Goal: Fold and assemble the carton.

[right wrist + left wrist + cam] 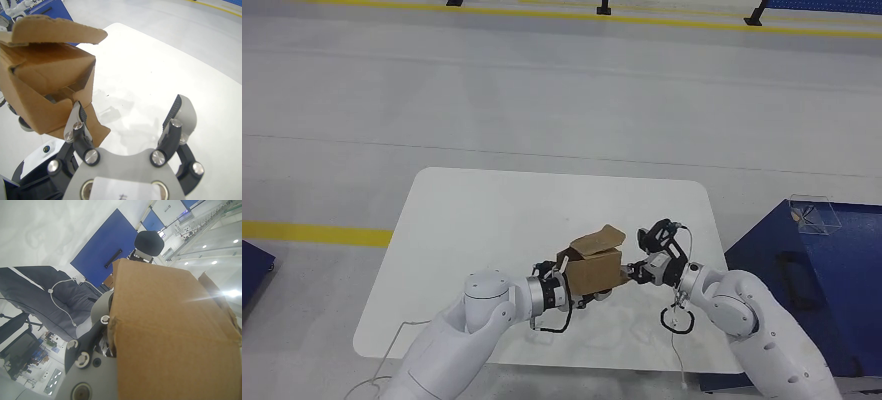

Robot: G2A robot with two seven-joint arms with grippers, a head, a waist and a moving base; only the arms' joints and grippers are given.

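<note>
Near the front edge of the white worktop (482, 215), the left claw (574, 291) was clamped on the left wall of the carton (594, 264), with one finger outside the cardboard. The carton sat between both claws, its top flap raised and its right end unclosed. The right claw (128, 100) stood wide open, one fingertip (81, 113) touching a loose lower flap at that end.

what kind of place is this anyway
Probably a robot test hall or factory floor: a wide pale floor with yellow lane lines, a blue cabinet beside the white table, and a carton held over it.
</note>
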